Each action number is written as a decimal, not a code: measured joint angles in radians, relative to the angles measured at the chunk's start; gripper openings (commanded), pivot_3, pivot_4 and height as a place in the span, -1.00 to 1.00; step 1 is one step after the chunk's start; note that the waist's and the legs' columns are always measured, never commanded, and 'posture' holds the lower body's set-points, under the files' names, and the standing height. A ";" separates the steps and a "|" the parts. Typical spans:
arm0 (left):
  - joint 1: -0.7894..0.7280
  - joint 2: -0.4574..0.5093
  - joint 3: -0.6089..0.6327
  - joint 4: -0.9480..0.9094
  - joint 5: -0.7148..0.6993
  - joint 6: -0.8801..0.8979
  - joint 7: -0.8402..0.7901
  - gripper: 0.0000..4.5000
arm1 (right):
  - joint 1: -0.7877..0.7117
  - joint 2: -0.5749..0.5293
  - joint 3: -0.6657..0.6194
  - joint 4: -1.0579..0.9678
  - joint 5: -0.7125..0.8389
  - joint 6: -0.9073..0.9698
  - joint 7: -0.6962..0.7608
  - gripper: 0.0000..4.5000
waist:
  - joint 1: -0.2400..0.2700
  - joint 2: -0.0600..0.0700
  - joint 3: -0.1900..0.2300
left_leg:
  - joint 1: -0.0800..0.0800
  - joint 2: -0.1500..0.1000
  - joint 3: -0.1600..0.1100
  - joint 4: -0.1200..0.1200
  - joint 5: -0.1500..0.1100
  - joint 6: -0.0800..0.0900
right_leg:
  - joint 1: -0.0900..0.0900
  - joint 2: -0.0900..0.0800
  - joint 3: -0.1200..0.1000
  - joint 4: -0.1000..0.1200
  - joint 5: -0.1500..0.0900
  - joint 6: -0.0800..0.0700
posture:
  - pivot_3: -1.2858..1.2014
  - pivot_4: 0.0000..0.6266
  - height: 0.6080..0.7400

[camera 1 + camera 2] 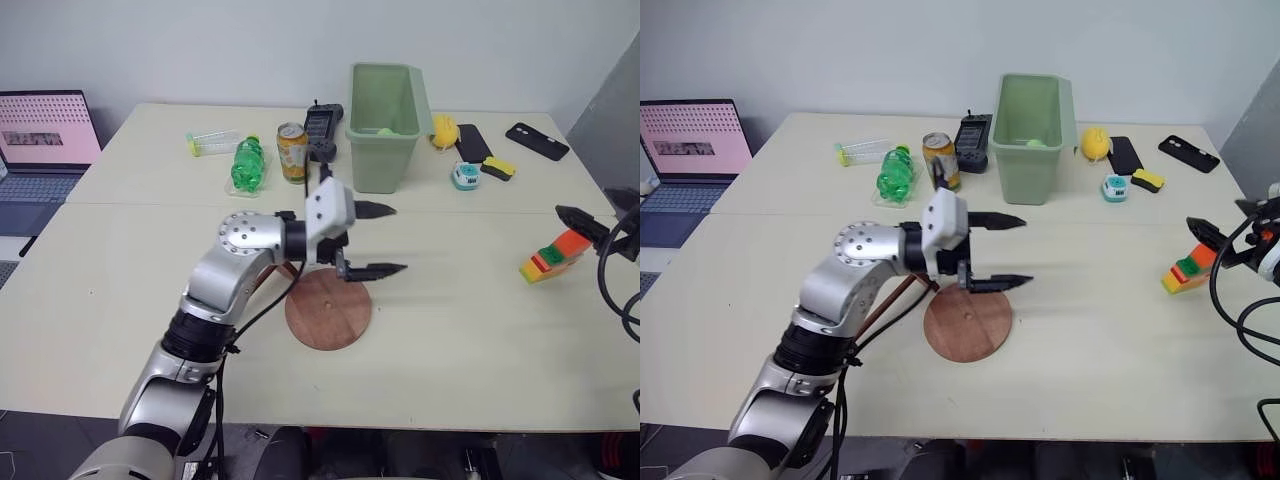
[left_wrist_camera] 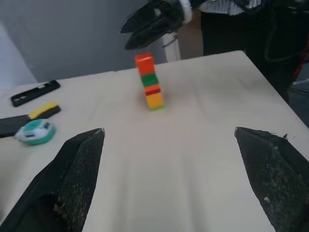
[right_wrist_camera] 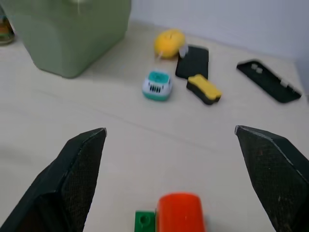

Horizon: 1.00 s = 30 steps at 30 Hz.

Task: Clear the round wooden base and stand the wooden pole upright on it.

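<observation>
1. Round wooden base (image 1: 328,308) flat on the table (image 1: 450,330), near its front edge.
2. Wooden pole (image 1: 890,301) slanting from base toward near-left, mostly behind arm.
3. Left gripper (image 1: 381,240) spread wide above base.
4. Right gripper (image 3: 169,140) spread wide above block stack (image 1: 553,256).

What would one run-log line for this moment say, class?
round wooden base: bare, on table | block stack: on table, right side | left gripper: jaws open, above base | right gripper: jaws open, by block stack

Green bin (image 1: 385,125), laptop (image 1: 40,150), colourful block stack (image 1: 553,257)
</observation>
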 measured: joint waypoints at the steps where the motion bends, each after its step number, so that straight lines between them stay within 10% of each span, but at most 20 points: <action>1: 0.000 0.035 0.031 -0.010 -0.001 0.017 0.013 1.00 | 0.011 -0.010 -0.005 -0.051 0.015 0.001 0.015 0.99 | -0.001 0.000 0.000 | 0.000 0.001 0.000 0.000 0.000 0.000 | 0.000 0.000 0.000 0.000 0.000 0.000 | 0.03 -0.52 1.00; 17: 0.300 0.695 0.296 -0.123 -0.076 0.465 -0.026 1.00 | 0.167 0.019 0.230 -0.508 0.178 0.013 0.181 0.99 | 0.002 -0.004 0.003 | 0.000 0.001 -0.005 -0.001 0.000 0.000 | -0.001 0.000 -0.001 -0.001 0.000 0.000 | 0.03 -0.52 1.00; 30: 0.204 0.715 0.061 -0.182 -0.080 0.682 -0.025 1.00 | 0.200 0.107 0.421 -0.639 0.189 0.009 0.139 0.99 | 0.003 -0.004 0.004 | -0.001 0.000 -0.004 -0.001 0.000 0.000 | -0.002 0.001 -0.002 0.000 0.000 0.000 | 0.03 -0.52 1.00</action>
